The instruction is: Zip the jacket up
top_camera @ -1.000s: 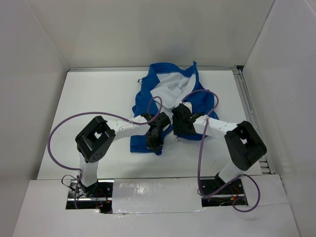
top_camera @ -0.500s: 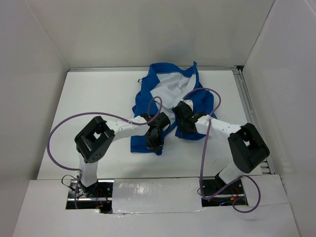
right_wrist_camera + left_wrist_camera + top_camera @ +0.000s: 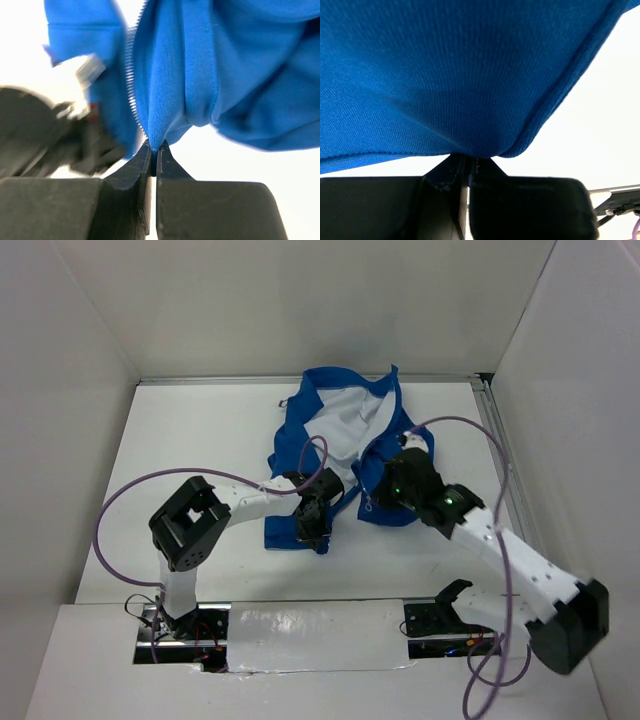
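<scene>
The blue jacket [image 3: 300,415] lies open at the back middle of the table, its white lining facing up. My left gripper [image 3: 312,524] is at the jacket's near left corner, shut on the blue hem [image 3: 470,150]; the cloth [image 3: 445,75] fills that wrist view. My right gripper [image 3: 381,492] is at the near edge of the right front panel. In the right wrist view its jaws [image 3: 154,149] are shut on a fold of blue fabric [image 3: 200,65], right beside the zipper teeth [image 3: 131,85].
White walls close in the table [image 3: 190,440] on three sides. A metal rail [image 3: 505,480] runs along its right edge. Purple cables [image 3: 110,515] loop off both arms. The right arm's elbow [image 3: 575,625] sits low at the near right.
The right gripper went from open to shut on the jacket's front edge and moved up. Its elbow swung out to the near right. The left gripper kept its hold.
</scene>
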`<move>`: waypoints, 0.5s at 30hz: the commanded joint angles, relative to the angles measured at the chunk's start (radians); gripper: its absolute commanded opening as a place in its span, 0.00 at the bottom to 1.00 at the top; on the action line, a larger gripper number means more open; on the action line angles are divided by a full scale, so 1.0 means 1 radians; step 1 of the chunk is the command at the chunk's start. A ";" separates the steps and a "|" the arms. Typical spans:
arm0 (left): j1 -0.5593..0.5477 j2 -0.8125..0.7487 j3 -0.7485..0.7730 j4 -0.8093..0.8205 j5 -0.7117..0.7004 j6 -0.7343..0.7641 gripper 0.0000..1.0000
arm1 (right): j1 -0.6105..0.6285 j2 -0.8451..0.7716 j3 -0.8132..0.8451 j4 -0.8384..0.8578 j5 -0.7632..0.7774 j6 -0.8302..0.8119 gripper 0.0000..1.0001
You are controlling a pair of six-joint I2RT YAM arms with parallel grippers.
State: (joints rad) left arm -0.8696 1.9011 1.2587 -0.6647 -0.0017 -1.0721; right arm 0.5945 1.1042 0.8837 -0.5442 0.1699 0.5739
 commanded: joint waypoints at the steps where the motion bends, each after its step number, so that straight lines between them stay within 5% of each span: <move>1: -0.008 0.029 -0.013 0.019 -0.058 0.017 0.00 | 0.002 -0.156 -0.112 -0.135 -0.198 0.163 0.00; 6: -0.006 -0.011 0.002 0.013 -0.055 0.026 0.00 | 0.067 -0.165 -0.336 -0.178 -0.291 0.335 0.00; 10: -0.006 -0.040 0.007 -0.006 -0.070 0.023 0.00 | 0.086 -0.179 -0.345 -0.201 -0.250 0.351 0.00; 13: -0.006 -0.060 -0.005 -0.003 -0.070 0.026 0.00 | 0.091 -0.225 -0.338 -0.169 -0.228 0.308 0.17; 15: -0.006 -0.068 -0.013 -0.003 -0.070 0.026 0.00 | 0.097 -0.250 -0.338 -0.140 -0.230 0.267 0.40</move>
State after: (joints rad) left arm -0.8742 1.8828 1.2541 -0.6640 -0.0376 -1.0672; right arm 0.6781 0.9001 0.5117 -0.7227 -0.0650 0.8707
